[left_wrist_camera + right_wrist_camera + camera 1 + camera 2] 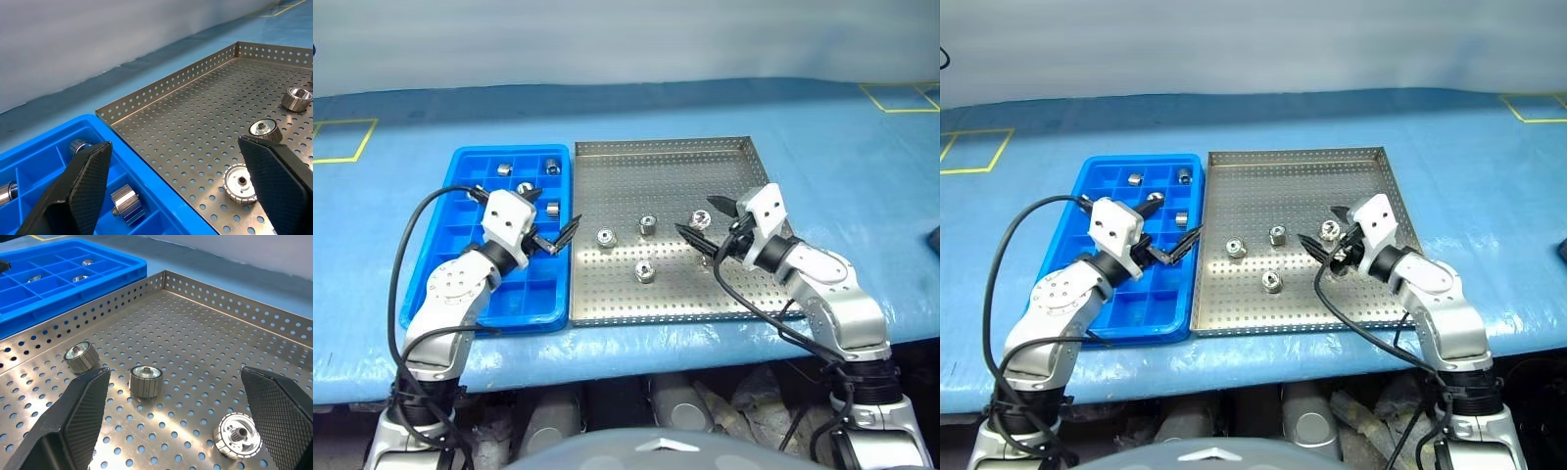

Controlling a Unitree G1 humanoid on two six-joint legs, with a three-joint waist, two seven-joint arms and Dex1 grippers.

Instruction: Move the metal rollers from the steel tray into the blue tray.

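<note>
Several metal rollers lie on the steel tray [744,166]: one [606,236], one [647,225], one [644,271], and one [699,219] that sits between the fingers of my open right gripper [694,214]. The right wrist view shows that roller [237,435] low between the wide fingers [80,426]; whether they touch I cannot tell. My left gripper [558,208] stands open over the right side of the blue tray [470,162], beside the steel tray's rim. Several rollers sit in blue compartments, among them one [505,167], one [552,167] and one [126,203].
Both trays rest side by side on a blue table cover [862,196], close to its front edge. Yellow tape squares mark the far left [342,142] and far right [901,96]. Black cables [411,235] loop from both wrists. A dark object [934,241] shows at the right border.
</note>
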